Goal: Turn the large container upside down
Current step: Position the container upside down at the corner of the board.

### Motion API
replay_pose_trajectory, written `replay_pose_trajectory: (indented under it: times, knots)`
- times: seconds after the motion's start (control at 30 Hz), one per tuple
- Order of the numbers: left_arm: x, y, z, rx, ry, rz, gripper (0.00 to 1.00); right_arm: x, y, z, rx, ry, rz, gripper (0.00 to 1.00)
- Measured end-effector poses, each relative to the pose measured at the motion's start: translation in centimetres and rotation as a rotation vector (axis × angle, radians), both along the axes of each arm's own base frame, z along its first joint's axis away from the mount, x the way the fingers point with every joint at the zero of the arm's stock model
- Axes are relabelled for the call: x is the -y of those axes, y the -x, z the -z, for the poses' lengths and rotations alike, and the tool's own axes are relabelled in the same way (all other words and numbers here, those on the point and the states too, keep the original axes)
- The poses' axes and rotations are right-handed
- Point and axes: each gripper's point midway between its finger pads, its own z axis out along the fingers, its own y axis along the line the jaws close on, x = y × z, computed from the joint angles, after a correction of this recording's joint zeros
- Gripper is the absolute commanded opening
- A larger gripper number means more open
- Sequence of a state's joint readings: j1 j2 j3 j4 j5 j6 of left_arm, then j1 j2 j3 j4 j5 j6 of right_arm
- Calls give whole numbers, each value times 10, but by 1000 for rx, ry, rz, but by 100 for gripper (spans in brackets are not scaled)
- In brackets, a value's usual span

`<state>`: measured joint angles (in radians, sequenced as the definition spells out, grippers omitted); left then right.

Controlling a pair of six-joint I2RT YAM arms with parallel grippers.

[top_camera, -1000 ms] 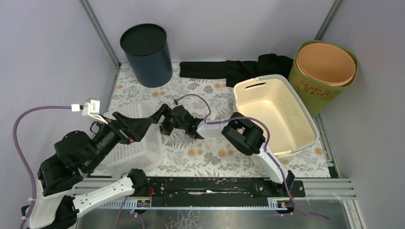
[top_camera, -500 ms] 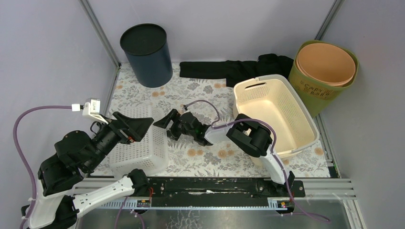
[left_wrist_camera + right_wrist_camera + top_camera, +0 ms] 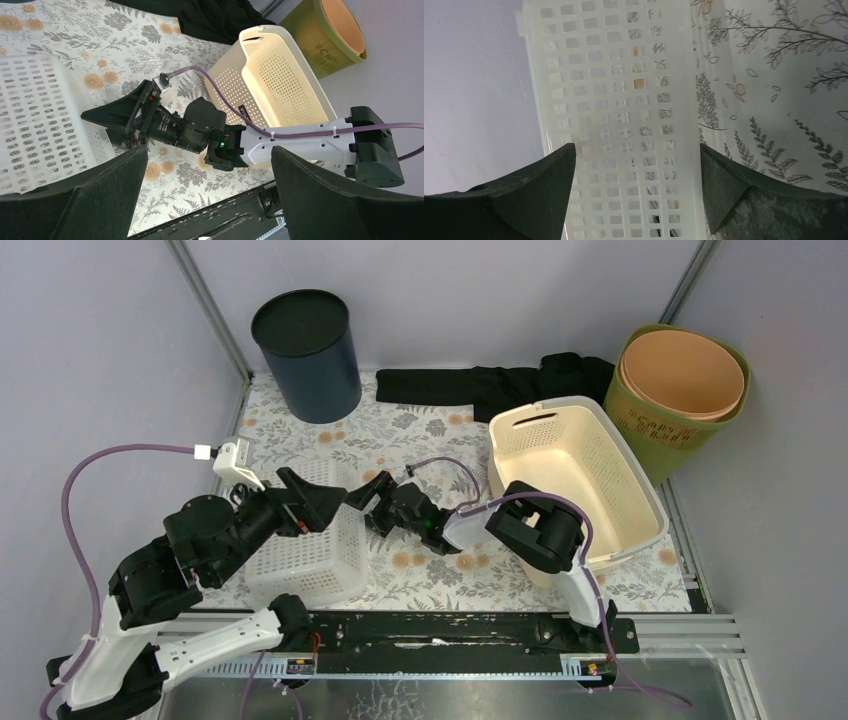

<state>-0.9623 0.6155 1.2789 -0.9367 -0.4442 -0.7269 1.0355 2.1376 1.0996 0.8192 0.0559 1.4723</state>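
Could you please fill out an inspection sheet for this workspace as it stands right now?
Surface: floral mat, lying flat; spills, nothing seen.
Job's things: white slotted basket lies near left, apparently bottom up; cream laundry basket sits open side up at right, empty.
Clutter: black cloth along the far edge; dark round bin far left; green bin with an orange bin nested inside, far right.
Hands: left hand open over the white basket's far side; right hand gripping the basket's side wall.
Cables: a purple cable loops off each arm.
Surroundings: grey walls; black rail at the near edge.
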Motion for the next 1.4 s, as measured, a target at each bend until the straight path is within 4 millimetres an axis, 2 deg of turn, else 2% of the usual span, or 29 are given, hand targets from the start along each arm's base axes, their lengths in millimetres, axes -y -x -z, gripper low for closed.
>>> replay_pose_trajectory:
  times: [0.2, 0.33, 0.47, 0.83, 1.03, 1.4]
  knots:
    - [-1, 1, 0, 2, 2, 0, 100, 5, -7, 1, -5, -3, 68, 62]
    - [-1, 1, 0, 2, 3, 0, 100, 1, -11, -4, 1, -1, 101, 62]
    - [-3, 2, -1, 6, 8, 0, 100, -12, -16, -9, 13, -2, 123, 62]
    - [-5, 4, -2, 10, 15, 0, 100, -48, -28, -4, 38, -8, 161, 62]
    - [-7, 5, -3, 15, 21, -1, 100, -65, -34, -1, 54, -4, 150, 72]
    - [-8, 6, -4, 17, 25, -1, 100, -101, -42, -12, 89, 56, 74, 76]
